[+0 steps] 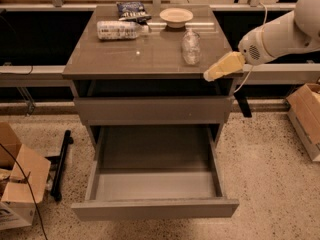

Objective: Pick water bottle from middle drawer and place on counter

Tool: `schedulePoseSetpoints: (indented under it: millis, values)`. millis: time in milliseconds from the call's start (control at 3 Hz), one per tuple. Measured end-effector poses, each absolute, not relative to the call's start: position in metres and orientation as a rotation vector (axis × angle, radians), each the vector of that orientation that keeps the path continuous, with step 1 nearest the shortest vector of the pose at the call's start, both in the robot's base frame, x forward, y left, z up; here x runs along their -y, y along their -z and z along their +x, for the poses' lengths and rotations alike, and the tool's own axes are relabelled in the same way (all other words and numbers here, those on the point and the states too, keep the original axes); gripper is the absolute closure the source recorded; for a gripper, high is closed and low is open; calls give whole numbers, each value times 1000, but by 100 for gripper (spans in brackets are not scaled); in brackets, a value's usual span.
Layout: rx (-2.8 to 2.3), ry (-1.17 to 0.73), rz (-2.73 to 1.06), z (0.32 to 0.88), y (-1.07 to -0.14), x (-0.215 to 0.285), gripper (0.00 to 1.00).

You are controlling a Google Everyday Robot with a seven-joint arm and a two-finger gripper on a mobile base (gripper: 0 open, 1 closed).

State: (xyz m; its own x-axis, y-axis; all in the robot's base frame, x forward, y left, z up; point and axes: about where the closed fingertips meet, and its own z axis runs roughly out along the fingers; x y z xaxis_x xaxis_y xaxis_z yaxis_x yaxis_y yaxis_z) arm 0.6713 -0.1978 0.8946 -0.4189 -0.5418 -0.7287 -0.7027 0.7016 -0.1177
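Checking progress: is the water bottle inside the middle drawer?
No, the water bottle stands on the counter; gripper at its right front corner.

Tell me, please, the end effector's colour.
Pale yellow, camera view; the end effector hangs at the glossy grey-brown counter's front-right corner.
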Motion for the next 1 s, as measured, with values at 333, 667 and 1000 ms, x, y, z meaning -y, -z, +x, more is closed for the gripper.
schedulePoseSetpoints:
  millis: [333, 667, 1000]
  values:
    - [-2135, -266, -951, 668, -894, 195, 0]
    - [-2159, -280, -890, 675, -878, 191, 0]
    - [-2121, -288, -818, 717, -861, 176, 0]
